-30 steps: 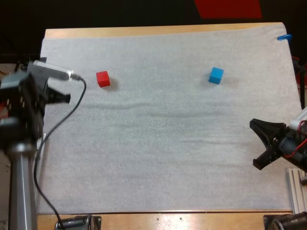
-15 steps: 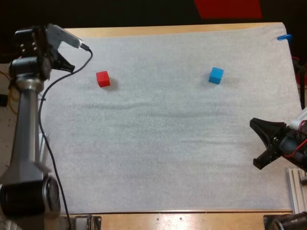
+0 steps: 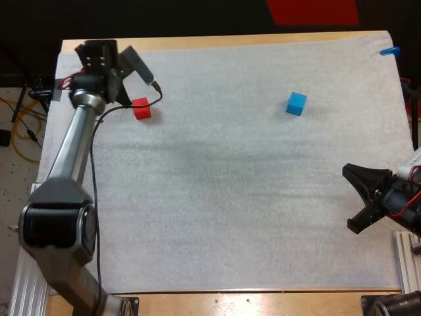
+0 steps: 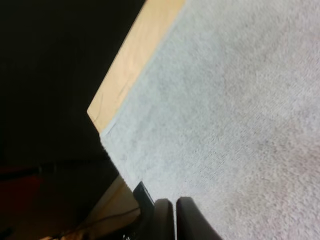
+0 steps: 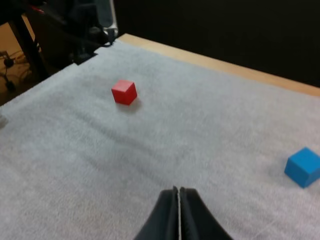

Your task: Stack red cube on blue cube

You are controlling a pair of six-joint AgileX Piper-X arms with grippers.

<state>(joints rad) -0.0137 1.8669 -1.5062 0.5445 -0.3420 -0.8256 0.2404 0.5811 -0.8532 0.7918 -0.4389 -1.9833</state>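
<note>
Left pincer (image 4: pixel 175 202), closed on nothing, hovers at the far corner of the mat (image 4: pixel 240 100) just beside the red cube (image 3: pixel 141 108), probably lining up a grab, while the right pincer (image 5: pixel 178 192), closed too, sits well clear of the blue cube (image 3: pixel 296 103)

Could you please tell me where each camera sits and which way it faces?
High: behind the arms, looking down over mat and both arms.
Left wrist: on left arm, facing the mat's corner past left gripper.
Right wrist: on right arm, facing red cube and blue cube past right gripper.
Shared: high and right wrist show both cubes.
</note>
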